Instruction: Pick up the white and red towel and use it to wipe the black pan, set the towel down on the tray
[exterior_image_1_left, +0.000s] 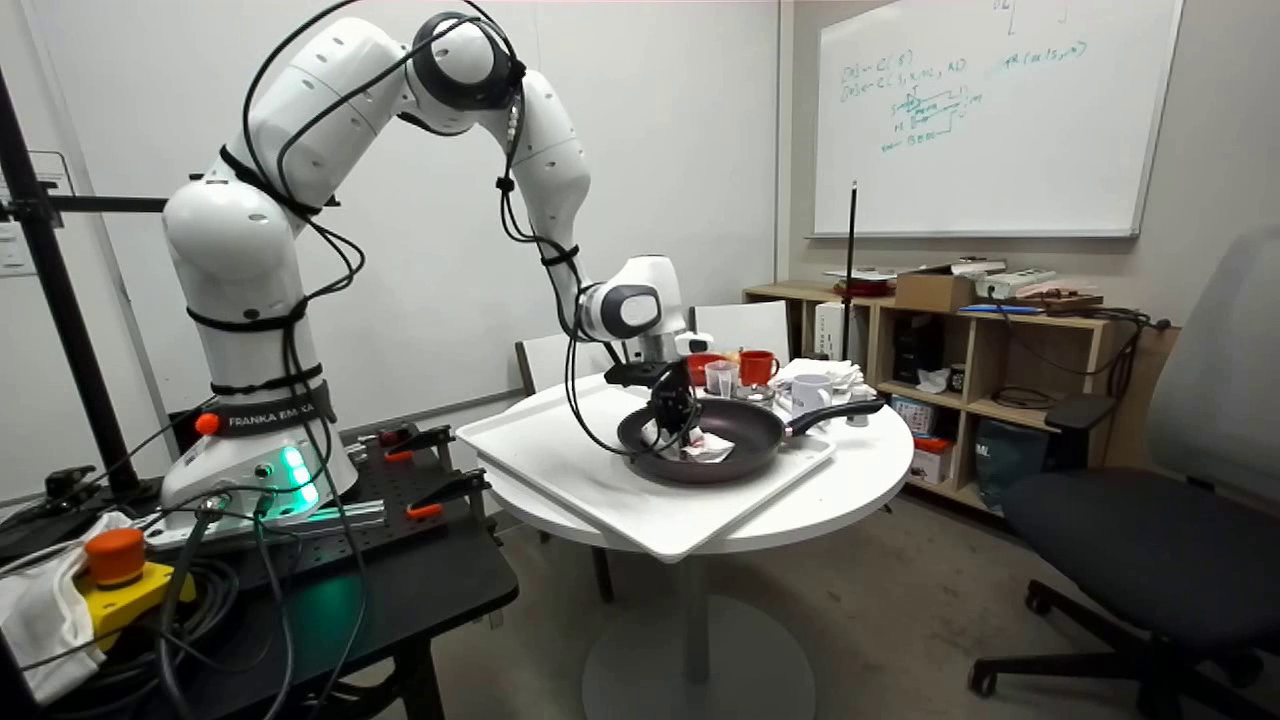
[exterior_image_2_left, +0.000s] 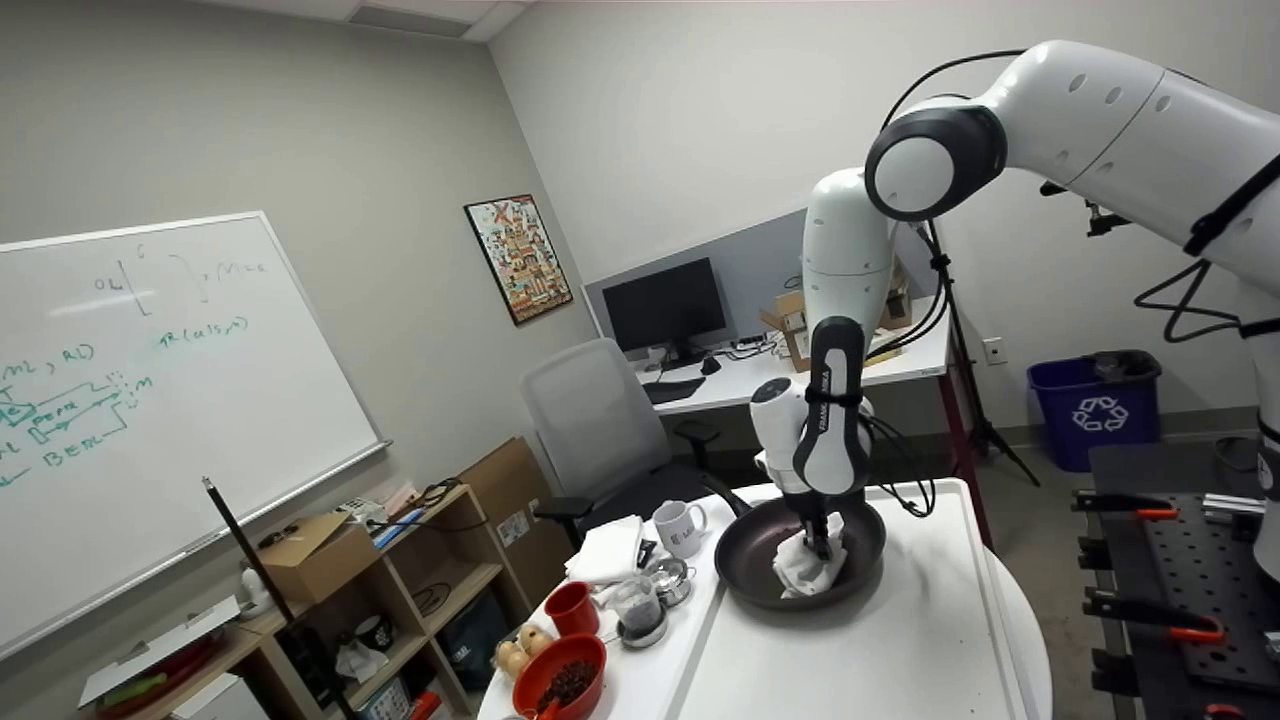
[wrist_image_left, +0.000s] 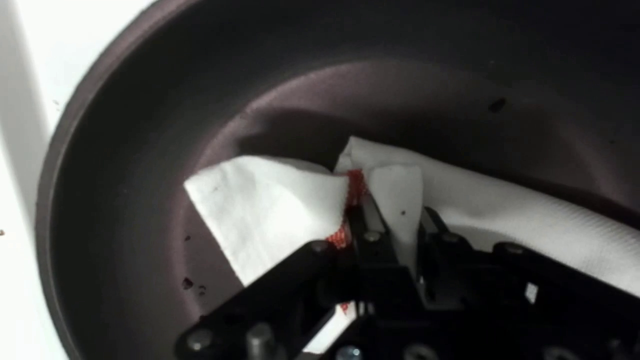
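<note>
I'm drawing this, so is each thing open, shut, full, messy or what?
Black pan: dark specks inside
White and red towel: crumpled, in the pan
Gripper: shut on the towel
Tray: partly under the pan
Red bowl: holding dark bits
White mug: upright
Red mug: upright
Monitor: screen dark
Whiteboard: written on

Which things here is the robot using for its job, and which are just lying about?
For the job:
white and red towel, pinched in the gripper
black pan
white tray

Just lying about:
red mug
pale mug
red bowl
clear cup
folded white cloth
</note>
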